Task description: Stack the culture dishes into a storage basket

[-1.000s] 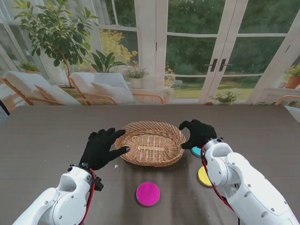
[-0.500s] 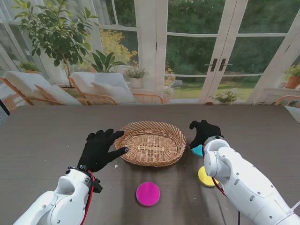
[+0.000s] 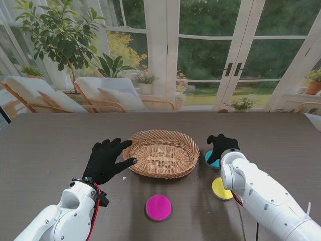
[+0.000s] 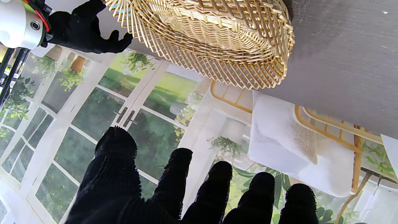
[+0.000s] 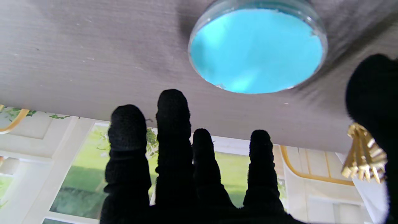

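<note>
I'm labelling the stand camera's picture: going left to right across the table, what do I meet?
Left hand → basket → blue dish → right hand

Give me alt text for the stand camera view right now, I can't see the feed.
The right hand hovers open over a blue culture dish just right of a wicker basket with no dishes in it, on a dark table. The left hand rests open at the basket's left rim. A magenta dish and a yellow dish lie nearer to me.
</note>
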